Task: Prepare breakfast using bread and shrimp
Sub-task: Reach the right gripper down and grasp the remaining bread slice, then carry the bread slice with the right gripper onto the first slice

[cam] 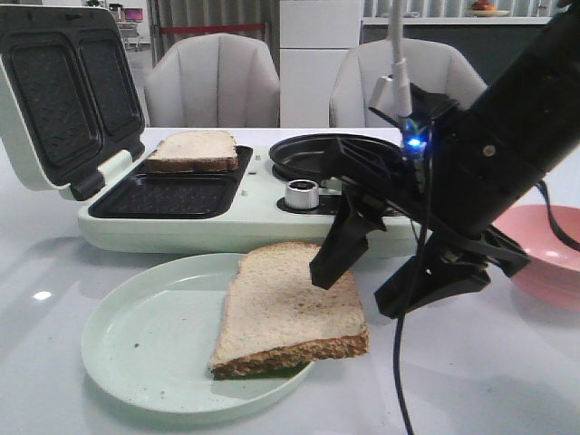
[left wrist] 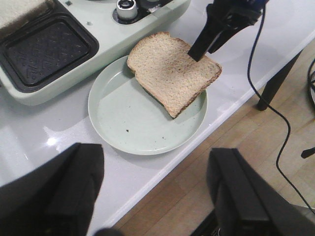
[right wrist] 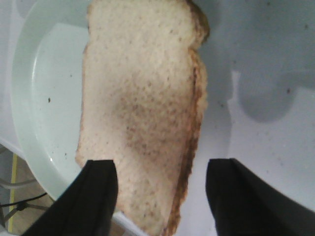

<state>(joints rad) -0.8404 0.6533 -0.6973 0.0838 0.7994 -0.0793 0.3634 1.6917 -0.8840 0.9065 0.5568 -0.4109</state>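
Observation:
One bread slice (cam: 290,308) lies on a pale green plate (cam: 145,344), overhanging its right rim. It also shows in the left wrist view (left wrist: 172,71) and the right wrist view (right wrist: 142,108). A second bread slice (cam: 192,149) sits in the far tray of the open sandwich maker (cam: 181,227). My right gripper (cam: 376,276) is open just above the near slice's right edge, one finger over the bread and one over the table (right wrist: 162,196). My left gripper (left wrist: 157,191) is open and empty above the table's front edge. No shrimp is in view.
The sandwich maker's lid (cam: 63,91) stands open at the left; its near tray (cam: 168,195) is bare. A metal knob (cam: 303,193) and a round black pan (cam: 308,154) are on its right half. A pink bowl (cam: 548,258) lies at the right. Cables hang from my right arm.

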